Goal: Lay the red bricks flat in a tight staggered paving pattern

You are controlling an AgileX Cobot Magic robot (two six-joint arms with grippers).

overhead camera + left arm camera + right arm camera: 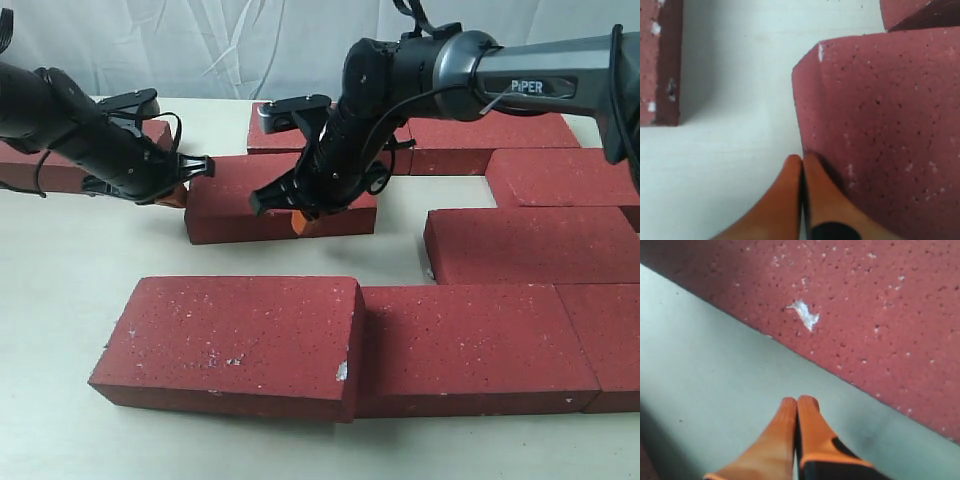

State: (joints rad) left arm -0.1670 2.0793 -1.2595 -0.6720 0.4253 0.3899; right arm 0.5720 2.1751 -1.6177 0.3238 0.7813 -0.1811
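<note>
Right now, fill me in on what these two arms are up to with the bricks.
Both arms are working on one loose red brick in the middle of the table. The left gripper, shut, has its tips at that brick's left end, seemingly to push it. The right gripper, also shut, points down at the table beside the brick's near long side; contact is unclear. Neither holds anything. Other bricks lie in rows at the front and right, with a gap between them and the loose brick.
</note>
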